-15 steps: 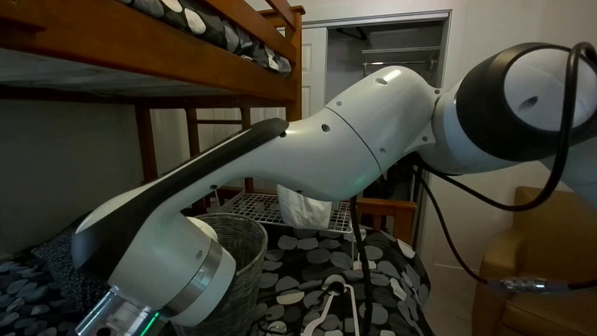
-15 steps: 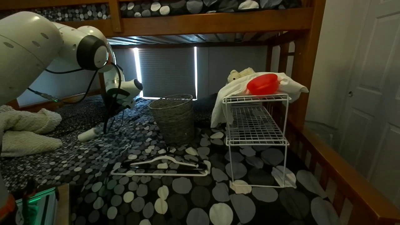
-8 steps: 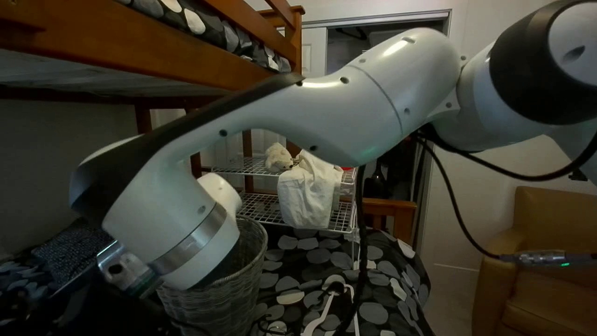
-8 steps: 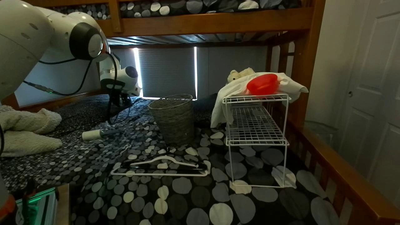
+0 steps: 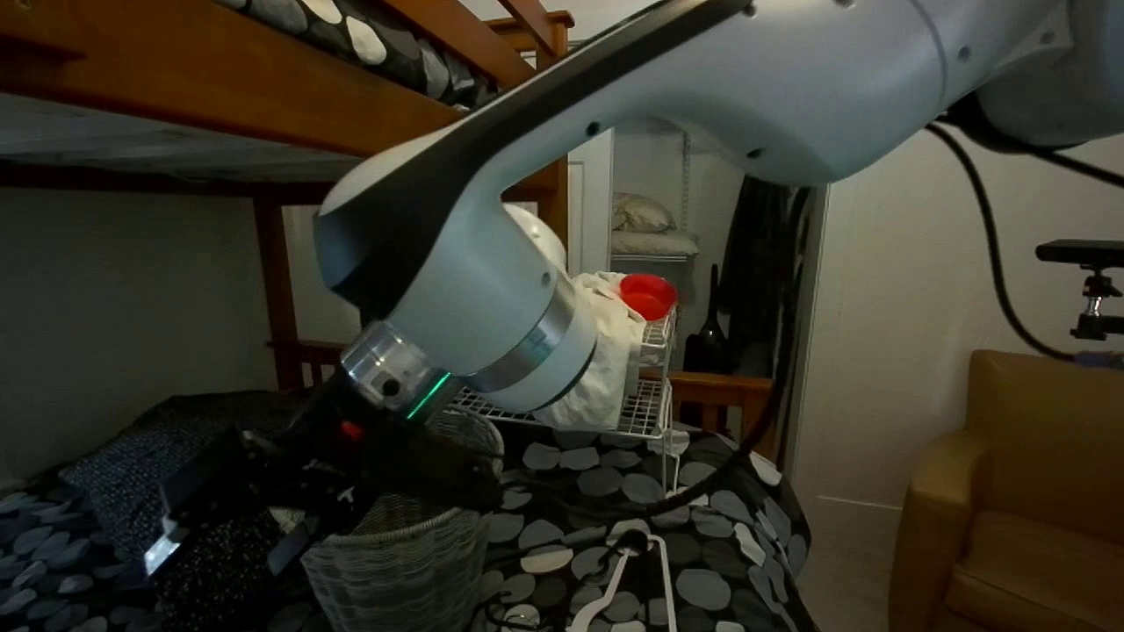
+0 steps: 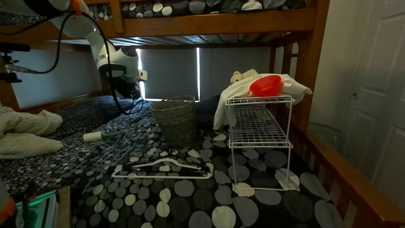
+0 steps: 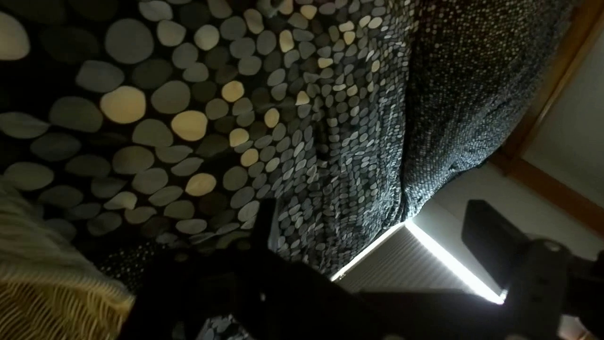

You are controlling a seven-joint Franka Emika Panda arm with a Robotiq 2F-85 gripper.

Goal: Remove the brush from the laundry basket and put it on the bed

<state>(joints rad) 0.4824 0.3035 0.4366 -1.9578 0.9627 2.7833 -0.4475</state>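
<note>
The brush [image 6: 94, 136], with a pale cylindrical head and a grey handle, lies on the spotted bedding of the bed [image 6: 133, 198], beside the laundry basket. That grey woven basket [image 6: 177, 125] stands upright on the bed; its rim [image 7: 71, 283] enters the lower left of the wrist view. Above the bedding, off to the basket's side and apart from the brush, my gripper [image 7: 373, 205] is open. Nothing shows between its widely spread fingers [image 7: 493, 231]. In an exterior view the gripper [image 5: 224, 553] points down toward the bedding. The brush cannot be made out in the wrist view.
A white wire rack [image 6: 259, 144] carries a white cloth [image 6: 226, 106], a red bowl [image 6: 266, 85] and a teddy bear [image 6: 243, 76]. Hangers [image 6: 163, 176] lie in front of the basket. A fluffy blanket [image 6: 30, 134] is at the side. The upper bunk rail [image 6: 218, 25] runs overhead.
The gripper has opened and let go of the brush, which settled flat on the bed. The arm has since risen away from it. Basket and rack have stayed put.
</note>
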